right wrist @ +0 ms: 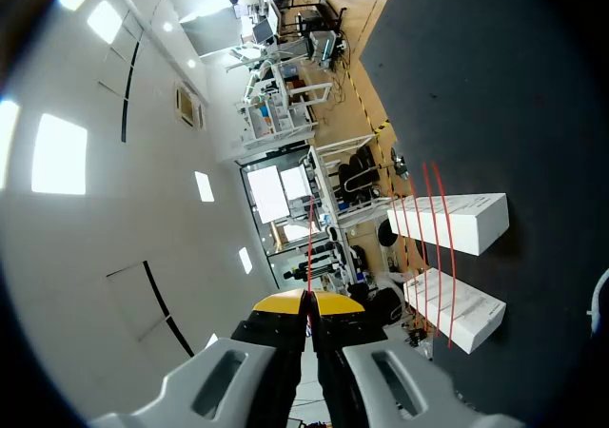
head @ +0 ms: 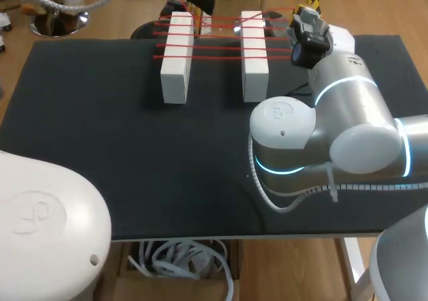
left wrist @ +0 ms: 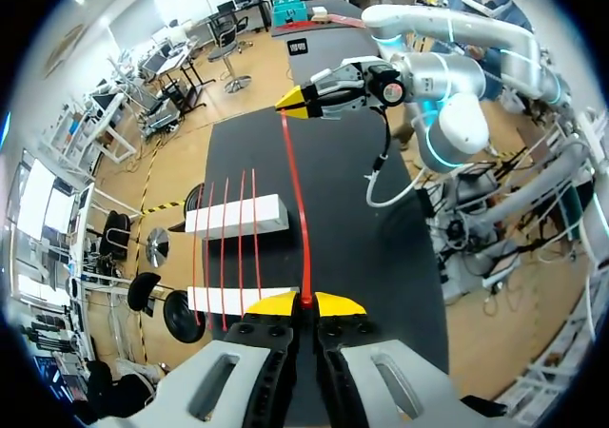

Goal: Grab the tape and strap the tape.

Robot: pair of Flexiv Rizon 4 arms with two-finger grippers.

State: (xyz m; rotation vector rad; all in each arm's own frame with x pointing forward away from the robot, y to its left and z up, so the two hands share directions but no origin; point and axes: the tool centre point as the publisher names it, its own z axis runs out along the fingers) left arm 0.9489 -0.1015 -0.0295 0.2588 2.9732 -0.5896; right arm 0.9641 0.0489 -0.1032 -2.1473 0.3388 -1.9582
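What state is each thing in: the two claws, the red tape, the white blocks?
left gripper: shut on the red tape.
right gripper: shut on the red tape.
red tape: taut between both grippers, several strands laid across both blocks.
left white block: lying flat, strands over it.
right white block: lying flat, apart from the other.

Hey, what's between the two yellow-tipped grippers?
One thin red tape strand, running from the left gripper to the right gripper over the black table mat; left wrist view.
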